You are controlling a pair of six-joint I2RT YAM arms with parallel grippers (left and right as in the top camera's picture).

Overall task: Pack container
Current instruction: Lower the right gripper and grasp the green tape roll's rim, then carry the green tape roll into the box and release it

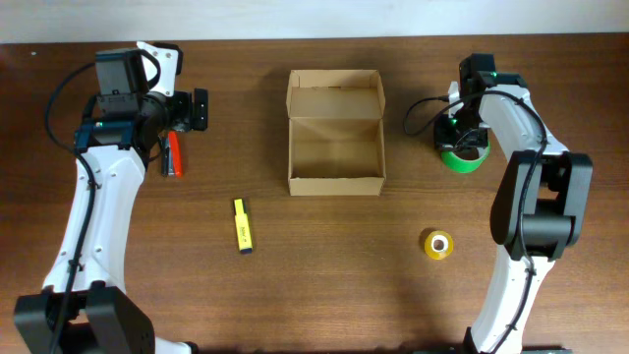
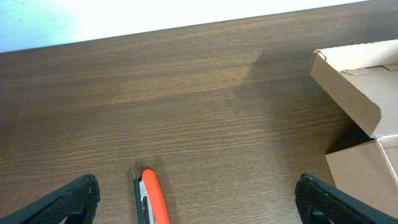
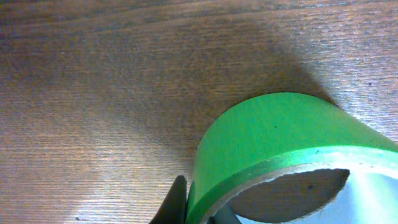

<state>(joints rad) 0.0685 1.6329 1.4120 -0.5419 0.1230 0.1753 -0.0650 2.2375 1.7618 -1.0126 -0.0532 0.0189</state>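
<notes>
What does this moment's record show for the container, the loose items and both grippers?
container: lid open, flap back, nothing inside
left gripper: open, holding nothing, red stapler nearby
right gripper: shut on green tape roll, pinching its wall
unpacked: yellow marker, yellow tape roll, both outside container

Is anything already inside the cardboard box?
No, the overhead view shows the box with a bare floor; the green tape, yellow tape and yellow marker all lie outside it.
</notes>
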